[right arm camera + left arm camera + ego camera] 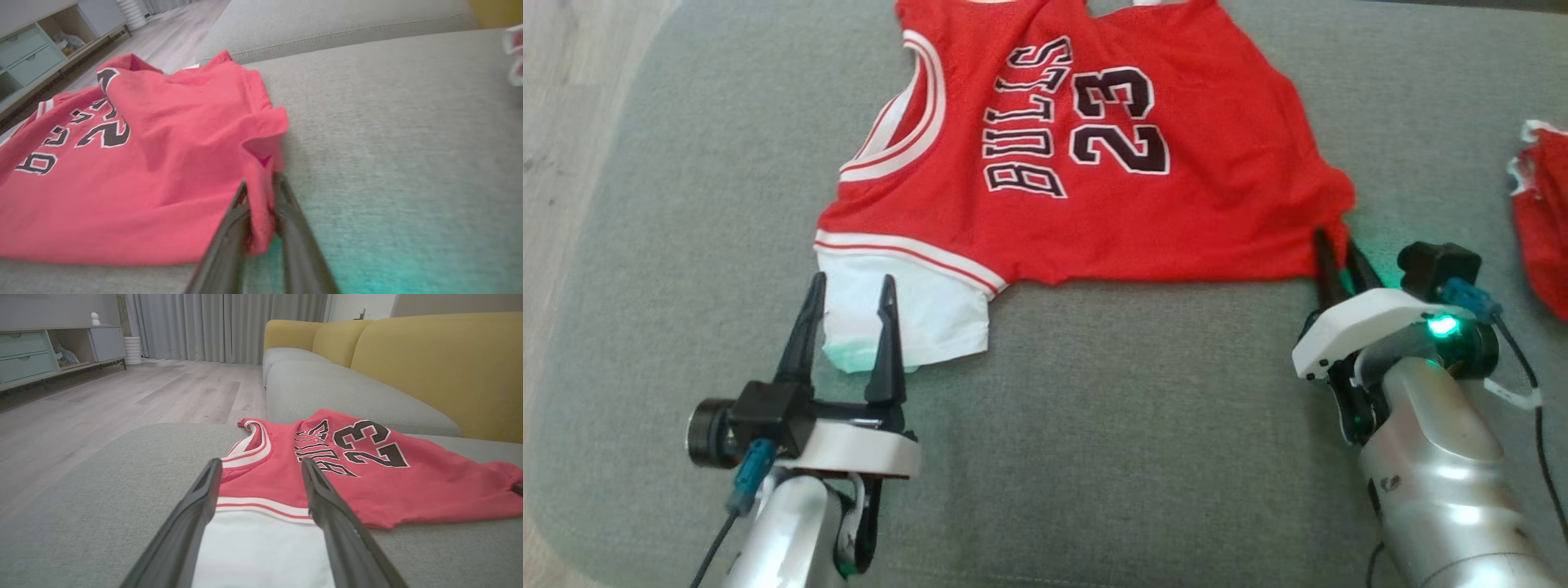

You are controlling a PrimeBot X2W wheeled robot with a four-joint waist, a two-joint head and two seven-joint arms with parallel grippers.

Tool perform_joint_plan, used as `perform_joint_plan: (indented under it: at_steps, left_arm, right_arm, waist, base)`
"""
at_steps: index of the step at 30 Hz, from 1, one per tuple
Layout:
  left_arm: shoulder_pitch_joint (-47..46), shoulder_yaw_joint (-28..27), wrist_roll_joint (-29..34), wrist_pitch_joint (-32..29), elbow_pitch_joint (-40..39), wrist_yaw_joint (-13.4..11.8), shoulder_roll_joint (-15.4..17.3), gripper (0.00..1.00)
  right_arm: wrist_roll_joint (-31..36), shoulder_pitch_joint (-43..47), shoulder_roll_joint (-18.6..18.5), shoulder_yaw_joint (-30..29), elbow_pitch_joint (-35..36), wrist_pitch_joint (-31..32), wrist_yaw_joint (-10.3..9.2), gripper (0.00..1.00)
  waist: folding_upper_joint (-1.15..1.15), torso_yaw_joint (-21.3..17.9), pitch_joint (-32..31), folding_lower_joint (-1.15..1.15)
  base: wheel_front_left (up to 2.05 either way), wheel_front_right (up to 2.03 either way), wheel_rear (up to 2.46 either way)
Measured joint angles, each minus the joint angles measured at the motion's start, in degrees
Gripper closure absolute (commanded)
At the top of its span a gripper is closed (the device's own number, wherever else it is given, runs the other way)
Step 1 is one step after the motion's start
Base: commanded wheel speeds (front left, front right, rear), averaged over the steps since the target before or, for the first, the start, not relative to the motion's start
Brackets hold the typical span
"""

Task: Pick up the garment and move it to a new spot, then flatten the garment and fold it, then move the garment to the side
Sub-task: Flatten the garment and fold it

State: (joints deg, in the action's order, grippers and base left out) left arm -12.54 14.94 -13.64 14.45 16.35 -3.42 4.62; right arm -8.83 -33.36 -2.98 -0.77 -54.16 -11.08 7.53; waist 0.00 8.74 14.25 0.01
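Head view's top edge cuts off the far part of the red basketball jersey [1217, 204]. The right edge crops a second red cloth piece [1543, 229], too little in frame to identify. The right wrist view is motion-blurred, with the fingertips partly buried in fabric.

The jersey lies flat-ish on the grey fabric sofa cushion [1094, 425], in its far middle. Its long axis runs left-right across the cushion. The tops of the "BULLS 23" letters face the robot's left, so the trimmed neckline end points left and the plain end right. A white cloth panel sticks out under the striped trim at near left; can't tell if it's the same garment.

Left gripper [851, 282] has its fingers spread wide, straddling the white panel and gripping nothing. Right gripper [1335, 238] has its fingers drawn together, pinching the jersey's near-right corner, with red cloth bunched between them.
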Motion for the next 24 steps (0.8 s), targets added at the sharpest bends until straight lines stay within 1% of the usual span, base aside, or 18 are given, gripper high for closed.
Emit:
perform_joint_plan:
  at_steps: [4, 9, 14, 18, 19, 22, 24]
  left_arm:
    - [0.0, -0.6, 0.2, 0.0, 0.3, 0.5, 0.0, 0.00]
    - [0.0, -2.3, 0.7, 0.0, 0.5, 0.5, 0.1, 0.00]
    - [0.2, -2.4, 1.6, 0.0, 1.1, 1.0, 0.0, 0.00]
    - [0.5, -2.7, 1.6, 0.0, 1.5, 1.0, -0.1, 0.00]
    - [0.8, -3.0, 1.6, 0.0, 1.5, 1.0, -0.1, 0.00]
    - [1.7, -3.5, 1.6, 0.0, 1.8, 1.5, -0.2, 0.00]
    - [1.9, -3.6, 1.7, 0.0, 1.8, 1.5, -0.2, 0.00]
  right_arm:
    - [0.0, 0.0, 0.0, -1.7, -1.2, -1.9, 0.00, 1.00]
    - [1.7, 0.7, 0.1, -6.7, -0.3, -2.8, 0.00, 1.00]
    - [2.9, 5.3, 0.1, -10.2, 2.0, -3.1, 0.00, 1.00]
    - [2.8, 9.1, 0.2, -10.5, 3.0, -3.1, 0.00, 1.00]
    - [2.8, 9.7, 0.3, -10.4, 3.5, -3.1, 0.00, 0.00]
    - [2.3, 10.2, 0.2, -8.0, 6.3, -3.1, 0.00, 0.00]
    - [1.2, 10.6, 0.2, -5.3, 11.1, -3.1, 0.00, 0.00]
  waist:
    - [0.00, -1.4, -0.7, 0.00]
    - [0.00, -3.6, -2.4, -0.01]
    - [0.00, -5.6, -4.3, -0.01]
    - [0.00, -6.7, -5.9, -0.02]
    - [0.00, -6.9, -6.1, -0.02]
    - [0.00, -7.5, -6.6, -0.02]
    - [0.00, -7.9, -6.7, -0.01]
  base:
    - [0.00, 0.00, 0.00]
    - [0.00, 0.00, 0.00]
    - [0.00, 0.00, 0.00]
    - [0.00, 0.00, 0.00]
    - [0.00, 0.00, 0.00]
    - [0.00, 0.00, 0.00]
    - [0.00, 0.00, 0.00]
